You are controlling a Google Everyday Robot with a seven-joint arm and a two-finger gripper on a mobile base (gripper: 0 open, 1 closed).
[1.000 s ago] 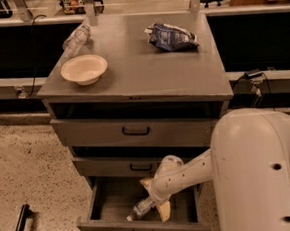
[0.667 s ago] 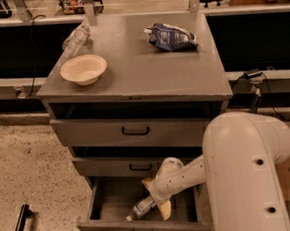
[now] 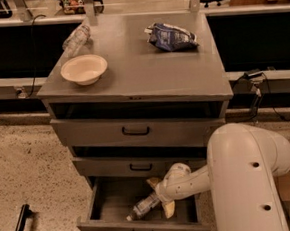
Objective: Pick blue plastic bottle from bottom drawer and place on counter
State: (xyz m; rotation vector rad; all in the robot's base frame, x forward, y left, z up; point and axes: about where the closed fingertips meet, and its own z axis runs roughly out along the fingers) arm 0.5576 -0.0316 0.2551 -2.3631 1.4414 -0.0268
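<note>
The blue plastic bottle lies tilted in the open bottom drawer, its cap toward the front left. My gripper is down inside that drawer at the bottle's right end. It is open, with one yellowish finger behind the bottle and the other in front of it; I cannot tell whether they touch it. The grey counter tops the cabinet above.
On the counter stand a cream bowl at the left, a plain clear bottle at the back left and a dark blue snack bag at the back right. Two partly open drawers sit above. My white arm fills the lower right.
The bottle stays in the same spot in the drawer, and the gripper has moved lower. My arm's white body has shifted slightly left in view.
</note>
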